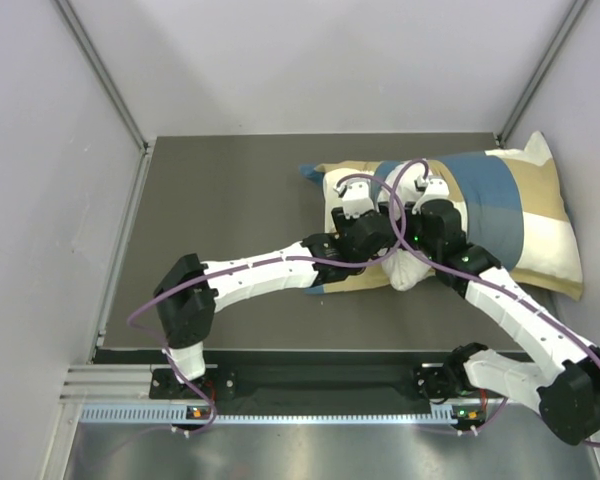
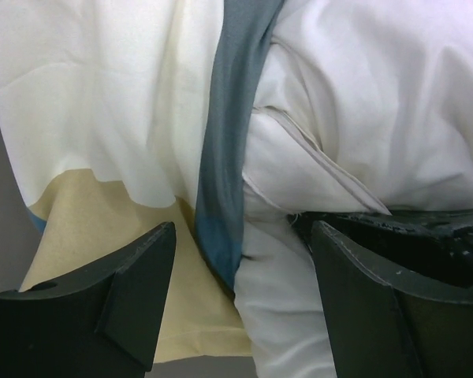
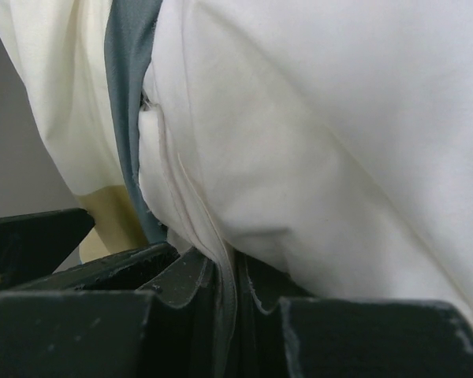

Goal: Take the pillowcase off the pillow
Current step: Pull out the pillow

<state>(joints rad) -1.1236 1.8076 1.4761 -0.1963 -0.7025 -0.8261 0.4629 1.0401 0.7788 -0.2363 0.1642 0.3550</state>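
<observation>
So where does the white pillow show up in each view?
Top external: the pillow is right of centre, bulging out of the pillowcase.
Left wrist: the pillow fills the right half.
Right wrist: centre and right, its seam pinched in the right gripper.
Shared landmark: the pillowcase's blue edge, just left of the pillow in both wrist views.

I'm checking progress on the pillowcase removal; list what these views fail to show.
Top view: the arms cover the pillowcase opening and all contact points.
Left wrist: the pillow and pillowcase run past the top and right edges.
Right wrist: pinched pillow fabric hides the inside of the right gripper.
</observation>
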